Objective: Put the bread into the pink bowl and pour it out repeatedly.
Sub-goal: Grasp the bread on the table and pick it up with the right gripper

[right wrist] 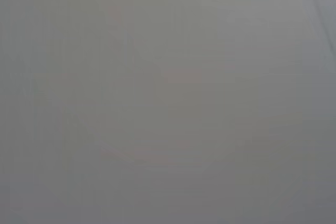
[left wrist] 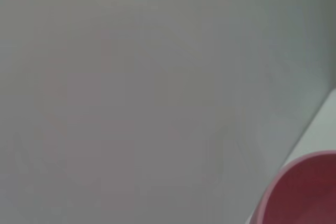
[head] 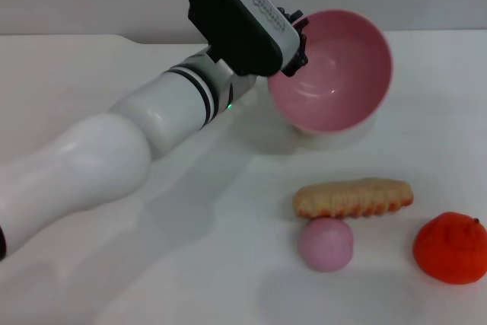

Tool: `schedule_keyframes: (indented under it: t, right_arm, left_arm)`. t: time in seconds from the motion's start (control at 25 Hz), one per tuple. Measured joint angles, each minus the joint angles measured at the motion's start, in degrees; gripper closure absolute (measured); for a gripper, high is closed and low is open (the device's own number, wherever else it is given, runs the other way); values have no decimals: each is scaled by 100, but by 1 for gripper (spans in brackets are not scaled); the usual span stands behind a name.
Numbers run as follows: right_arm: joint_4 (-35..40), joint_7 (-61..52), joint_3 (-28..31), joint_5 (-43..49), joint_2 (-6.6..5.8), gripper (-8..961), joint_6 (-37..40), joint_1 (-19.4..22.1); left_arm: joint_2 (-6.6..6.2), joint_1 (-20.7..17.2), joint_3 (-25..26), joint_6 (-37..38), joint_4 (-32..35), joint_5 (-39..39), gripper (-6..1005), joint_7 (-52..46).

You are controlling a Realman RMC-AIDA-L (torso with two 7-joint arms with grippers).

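The pink bowl (head: 335,74) is tipped on its side at the back of the table, its empty inside facing me. My left gripper (head: 294,42) is shut on the bowl's left rim and holds it tilted. A bit of the bowl's rim also shows in the left wrist view (left wrist: 304,192). The bread (head: 353,197), a ridged orange-and-tan loaf, lies flat on the white table in front of the bowl, apart from it. My right gripper is out of view; the right wrist view shows only plain grey.
A small pink ball (head: 326,243) touches the bread's front left side. An orange fruit-like toy (head: 450,247) sits at the front right. My left arm (head: 114,157) stretches across the table's left half.
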State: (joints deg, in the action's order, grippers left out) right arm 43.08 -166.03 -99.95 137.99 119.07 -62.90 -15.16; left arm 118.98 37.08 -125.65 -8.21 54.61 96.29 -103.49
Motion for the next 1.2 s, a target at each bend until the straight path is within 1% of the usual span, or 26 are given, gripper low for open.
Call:
schedule_keyframes:
  t: [0.08,0.16,0.28,0.4,0.52,0.64,0.8,0.88,1.0,1.04,1.08,1.2]
  right_arm:
    - [-1,0,-49,0,-5,535,127,-26]
    - [-2,0,-84,0,-8,534,234,-52]
    - [-7,0,-150,0,-8,534,354,-79]
    - [-12,0,-207,1,-7,534,430,-97]
    - [-12,-1,-257,1,-7,534,596,-111]
    - [1,-3,-274,1,-7,535,840,-131]
    - [20,-10,-284,1,-18,535,1276,-213]
    - [33,-12,-270,1,-27,534,1547,-265]
    - [37,-13,-228,1,-34,534,1954,-377]
    - [35,-14,-217,1,-38,534,2098,-434]
    - [29,-14,-213,1,-38,535,2186,-473]
    - [10,-15,-206,1,-44,535,2543,-626]
  left_arm:
    - [-9,20,122,64,23,-11,947,-209]
    - [-28,47,366,221,40,-14,947,-452]
    - [-47,107,990,765,23,-19,947,-756]
    - [-60,134,1764,1494,-39,-27,947,-895]
    - [-77,197,2597,2390,-188,-68,947,-909]
    - [-105,343,3597,3418,-512,-88,947,-870]
    - [-176,471,4739,4546,-863,35,947,-835]
    - [-232,456,5137,4961,-904,112,947,-858]
    - [-324,393,5547,5501,-916,159,947,-917]
    - [-399,349,5684,5771,-922,175,947,-1004]
    - [-399,349,5684,5771,-922,175,947,-1004]
    - [-535,285,5745,6071,-923,285,947,-1198]
